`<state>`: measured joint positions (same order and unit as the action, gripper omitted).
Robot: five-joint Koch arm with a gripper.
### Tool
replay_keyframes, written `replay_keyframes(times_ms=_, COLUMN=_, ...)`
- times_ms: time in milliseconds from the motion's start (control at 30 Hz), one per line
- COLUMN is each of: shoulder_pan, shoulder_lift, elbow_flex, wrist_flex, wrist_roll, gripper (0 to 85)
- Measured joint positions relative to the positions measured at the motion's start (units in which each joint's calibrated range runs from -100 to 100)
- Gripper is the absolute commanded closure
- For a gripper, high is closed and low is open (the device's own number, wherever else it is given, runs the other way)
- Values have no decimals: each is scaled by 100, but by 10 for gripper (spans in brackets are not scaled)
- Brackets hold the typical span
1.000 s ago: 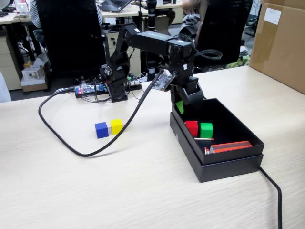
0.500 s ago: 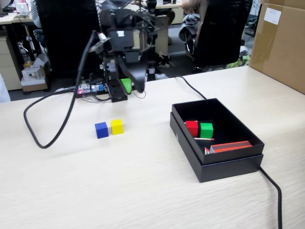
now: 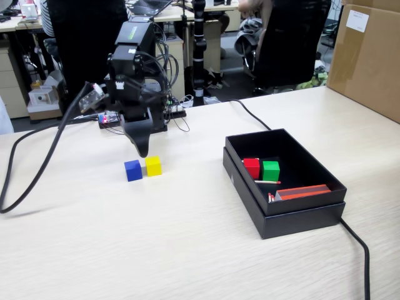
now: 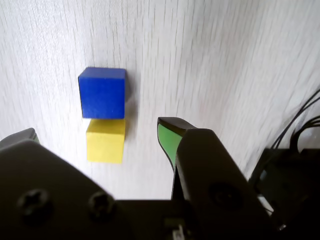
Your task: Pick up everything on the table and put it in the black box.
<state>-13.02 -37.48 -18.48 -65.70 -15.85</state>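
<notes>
The blue cube (image 3: pixel 132 170) and the yellow cube (image 3: pixel 153 165) sit close together on the table (image 3: pixel 156 250), well apart from the black box (image 3: pixel 300 212), where the red cube (image 3: pixel 251 167) and green cube (image 3: pixel 270 170) lie. The gripper (image 4: pixel 95 134) hangs above the pair, jaws spread wide and empty.

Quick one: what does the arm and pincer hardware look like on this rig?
All-black printed arm with loose thin black wires around its joints. A thick black cable trails from it across the table. The pincer is black with a green lining on one finger; two cross-head screws show on the housing.
</notes>
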Motion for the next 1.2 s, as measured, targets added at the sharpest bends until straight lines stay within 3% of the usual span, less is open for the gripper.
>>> replay_keyframes(times_ms=533, shoulder_pan=-122, shoulder_lift=1269, elbow_flex=-64, wrist_flex=828, wrist_roll=-137, gripper=407)
replay_keyframes(times_ms=633, shoulder_pan=-112, shoulder_lift=1437, elbow_flex=-64, wrist_flex=844, wrist_roll=-73, gripper=450)
replay_keyframes(times_ms=867, shoulder_pan=-107, shoulder_lift=1502, elbow_flex=-64, wrist_flex=1099, wrist_roll=10, gripper=684)
replay_keyframes(times_ms=1033, shoulder_pan=-117, shoulder_lift=1502, elbow_flex=-64, wrist_flex=1138, wrist_roll=78, gripper=694)
replay_keyframes(times_ms=1100, shoulder_pan=-127, shoulder_lift=1502, elbow_flex=-64, wrist_flex=1138, wrist_roll=78, gripper=762)
replay_keyframes(times_ms=1200, shoulder_pan=-132, shoulder_lift=1333, elbow_flex=0, wrist_flex=1138, wrist_roll=103, gripper=763)
